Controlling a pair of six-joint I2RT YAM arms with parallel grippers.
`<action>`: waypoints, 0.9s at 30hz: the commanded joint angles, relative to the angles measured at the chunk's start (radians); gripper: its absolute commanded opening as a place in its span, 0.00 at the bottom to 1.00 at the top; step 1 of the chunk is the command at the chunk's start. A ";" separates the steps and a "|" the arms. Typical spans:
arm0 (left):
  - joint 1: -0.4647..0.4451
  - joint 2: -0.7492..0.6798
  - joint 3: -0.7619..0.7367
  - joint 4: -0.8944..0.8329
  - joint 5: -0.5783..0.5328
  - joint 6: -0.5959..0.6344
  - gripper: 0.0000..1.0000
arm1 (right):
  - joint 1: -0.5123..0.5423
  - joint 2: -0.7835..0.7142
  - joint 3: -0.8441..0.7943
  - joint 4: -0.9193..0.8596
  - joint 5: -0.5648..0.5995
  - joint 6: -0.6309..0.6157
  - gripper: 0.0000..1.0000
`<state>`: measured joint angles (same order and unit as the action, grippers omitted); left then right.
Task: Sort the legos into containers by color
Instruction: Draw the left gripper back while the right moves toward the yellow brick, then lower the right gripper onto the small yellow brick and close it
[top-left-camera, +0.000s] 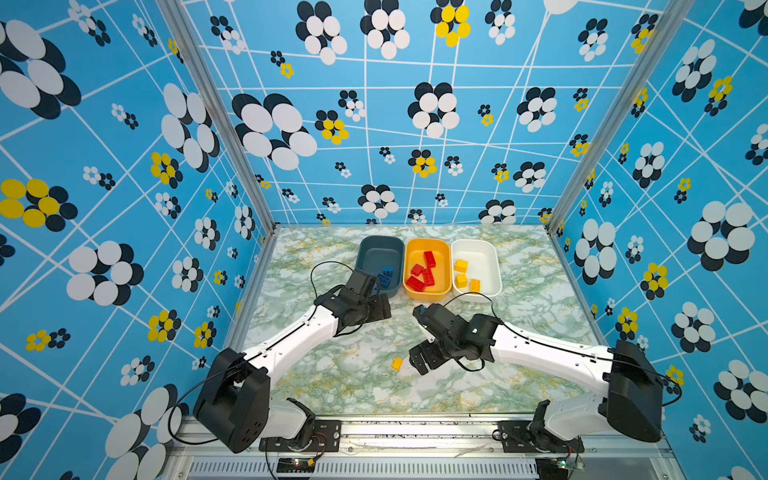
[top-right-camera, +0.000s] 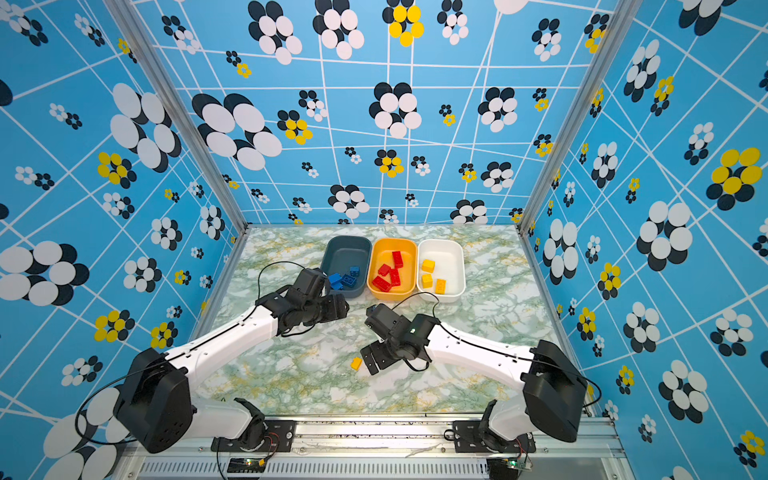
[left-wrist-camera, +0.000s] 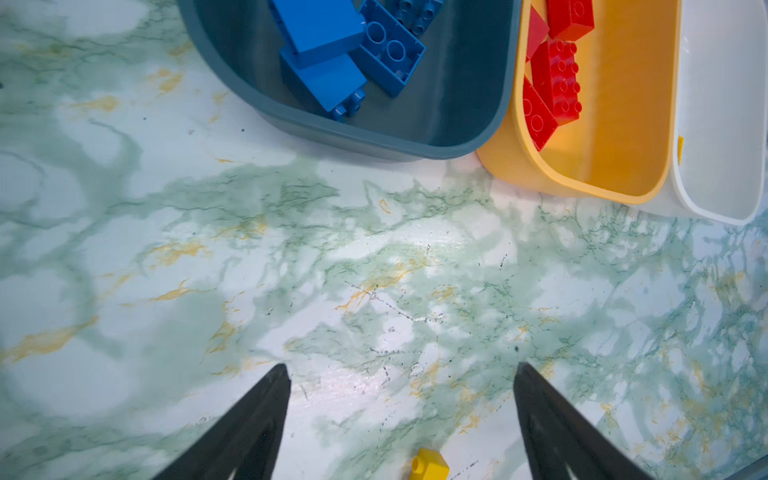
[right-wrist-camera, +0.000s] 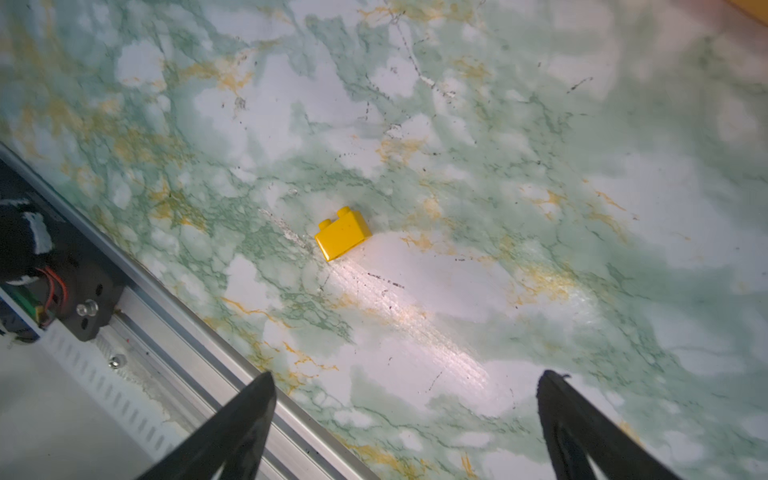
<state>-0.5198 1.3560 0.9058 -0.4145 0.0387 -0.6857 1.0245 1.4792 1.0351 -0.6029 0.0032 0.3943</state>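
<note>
Your left gripper (left-wrist-camera: 401, 370) gapes wide, holding nothing. So does your right gripper (right-wrist-camera: 405, 376) — the yellow brick (right-wrist-camera: 343, 235) lies mid-frame, untouched.

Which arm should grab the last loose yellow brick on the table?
Right. The open right gripper hovers beside the yellow brick, and the white tub holding the other yellow bricks is on its side. The left gripper, also open, is farther off by the teal tub.
</note>
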 joint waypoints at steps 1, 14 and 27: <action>0.047 -0.070 -0.059 -0.005 0.031 -0.023 0.86 | 0.031 0.075 0.070 -0.057 0.027 -0.135 0.99; 0.219 -0.171 -0.201 0.016 0.099 -0.032 0.87 | 0.068 0.309 0.247 -0.091 0.004 -0.318 0.90; 0.279 -0.187 -0.222 0.000 0.123 -0.029 0.87 | 0.084 0.463 0.367 -0.140 -0.003 -0.369 0.72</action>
<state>-0.2543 1.1912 0.7002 -0.4129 0.1452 -0.7147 1.0996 1.9167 1.3735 -0.6971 0.0090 0.0444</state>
